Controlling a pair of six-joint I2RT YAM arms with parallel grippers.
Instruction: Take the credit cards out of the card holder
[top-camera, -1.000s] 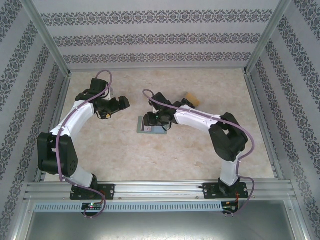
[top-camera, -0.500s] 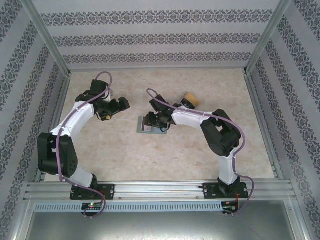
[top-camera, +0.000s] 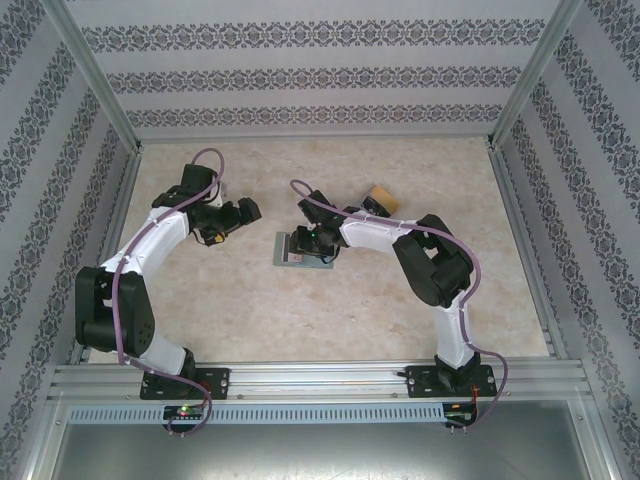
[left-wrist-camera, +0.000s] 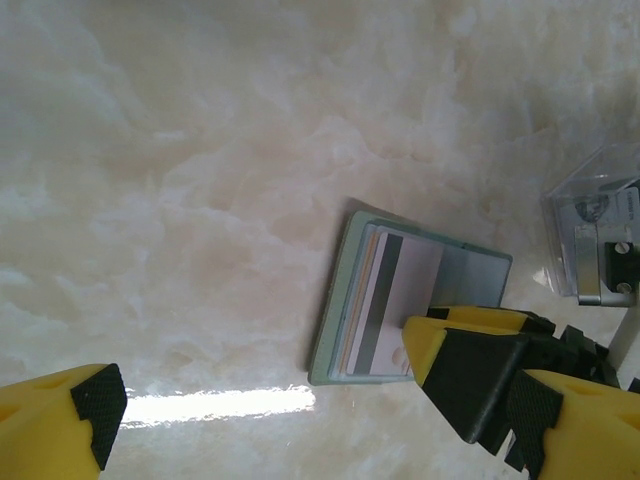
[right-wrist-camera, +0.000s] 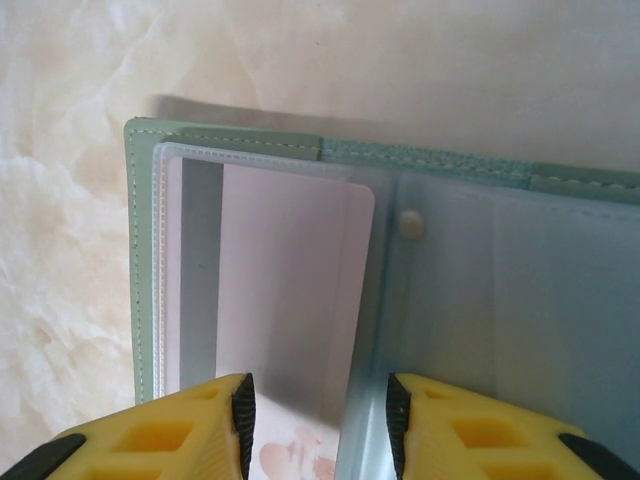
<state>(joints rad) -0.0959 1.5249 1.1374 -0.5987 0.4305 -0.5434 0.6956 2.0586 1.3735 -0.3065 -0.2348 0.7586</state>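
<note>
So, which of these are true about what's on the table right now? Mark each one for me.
1. The wallet lies open on the table. True.
2. The left gripper is holding a card. False: its fingers stand wide apart with nothing between them, beside the wallet.
3. A tan card lies on the table away from the wallet. True.
4. The wallet is empty. False: a lilac card with a dark stripe sits in a clear sleeve inside it.
5. The right gripper is far from the wallet. False: it is right over the wallet, with its fingers apart at the lilac card.
</note>
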